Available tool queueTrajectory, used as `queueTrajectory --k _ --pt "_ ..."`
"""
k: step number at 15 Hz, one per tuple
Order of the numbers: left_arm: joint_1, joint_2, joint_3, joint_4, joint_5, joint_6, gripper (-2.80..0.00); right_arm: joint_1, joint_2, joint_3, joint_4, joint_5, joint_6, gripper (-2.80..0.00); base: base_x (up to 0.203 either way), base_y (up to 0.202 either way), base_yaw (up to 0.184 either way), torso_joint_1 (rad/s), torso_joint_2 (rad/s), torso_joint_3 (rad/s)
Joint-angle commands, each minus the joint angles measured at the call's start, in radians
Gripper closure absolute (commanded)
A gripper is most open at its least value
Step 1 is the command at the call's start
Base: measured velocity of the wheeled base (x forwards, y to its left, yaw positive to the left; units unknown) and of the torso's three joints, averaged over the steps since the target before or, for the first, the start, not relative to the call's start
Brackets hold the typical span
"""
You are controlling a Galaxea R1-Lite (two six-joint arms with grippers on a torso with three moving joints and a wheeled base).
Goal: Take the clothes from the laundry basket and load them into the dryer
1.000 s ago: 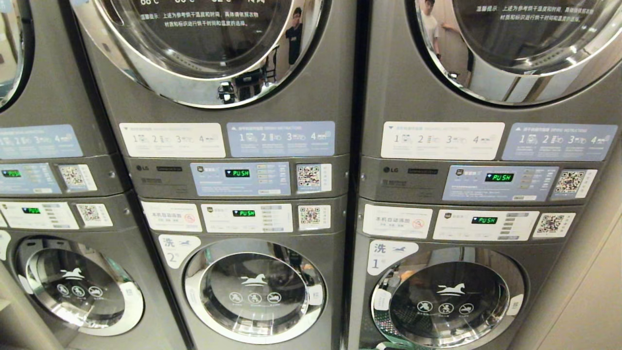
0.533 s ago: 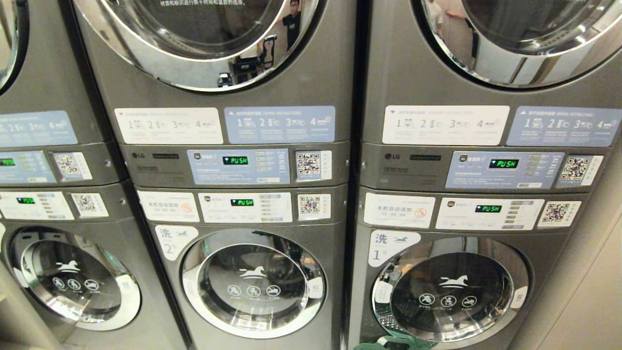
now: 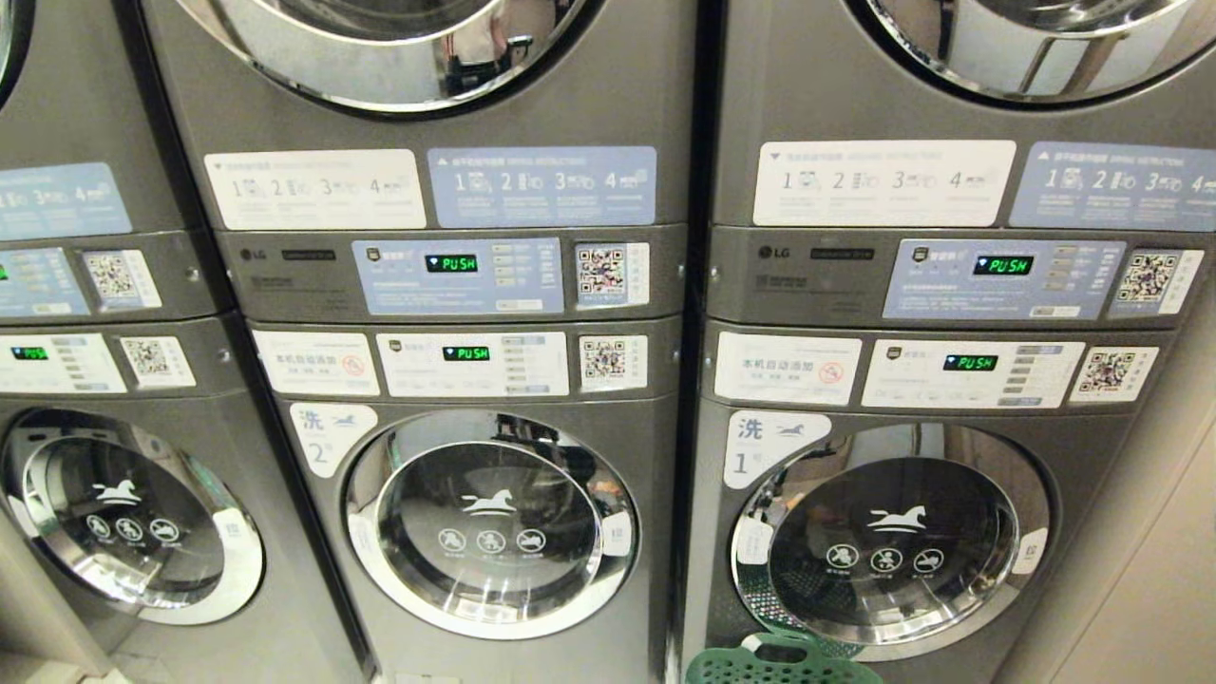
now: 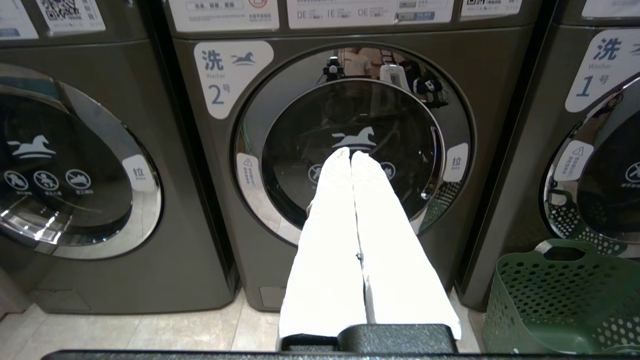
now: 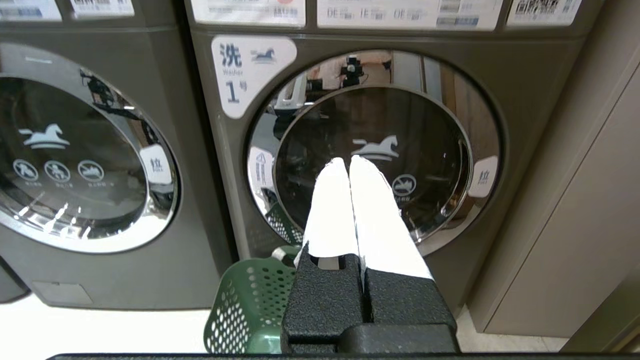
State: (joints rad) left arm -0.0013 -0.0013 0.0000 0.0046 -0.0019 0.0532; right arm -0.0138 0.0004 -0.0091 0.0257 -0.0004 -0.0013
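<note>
against a wall of stacked grey machines (image 3: 446, 285), each column built with a dryer drum above and a washer below, the robot is faced square-on, apparently so that the doors and the load can be lined up. every door in sight is closed, among them washer no. 2 (image 4: 352, 150) and washer no. 1 (image 5: 372, 150); the dryer doors (image 3: 399, 47) are cut off at the top of the head view, so nothing can yet be loaded. the green laundry basket (image 3: 779, 663) is seen set on the floor just in front of washer no. 1, near the robot's right side, presumably within easy reach. it is shown as a perforated plastic tub with a cut-out handle; its contents cannot be made out. the left gripper (image 4: 351, 154) is held level toward washer no. 2, its white fingers pressed together on nothing. the right gripper (image 5: 348, 161) is likewise clenched empty, pointed at washer no. 1 above the basket rim.
</note>
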Motion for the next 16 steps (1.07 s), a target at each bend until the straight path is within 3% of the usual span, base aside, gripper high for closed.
queueTrajectory --k 1,9,16 --pt "0.000 0.001 0.000 0.000 0.000 0.000 0.00 0.000 0.000 0.000 0.000 0.000 0.000 0.00 0.000 0.000 0.000 -0.213 0.53 0.321" --pt "0.000 0.001 0.002 -0.002 0.003 -0.019 0.00 0.000 0.000 0.000 -0.001 -0.001 0.000 0.00 0.000 0.000 0.000 -0.170 0.49 0.312" --pt "0.000 0.001 0.002 -0.002 0.003 -0.019 0.00 0.000 0.000 0.000 -0.001 0.000 -0.005 0.00 0.000 0.000 0.000 -0.019 0.06 0.042"
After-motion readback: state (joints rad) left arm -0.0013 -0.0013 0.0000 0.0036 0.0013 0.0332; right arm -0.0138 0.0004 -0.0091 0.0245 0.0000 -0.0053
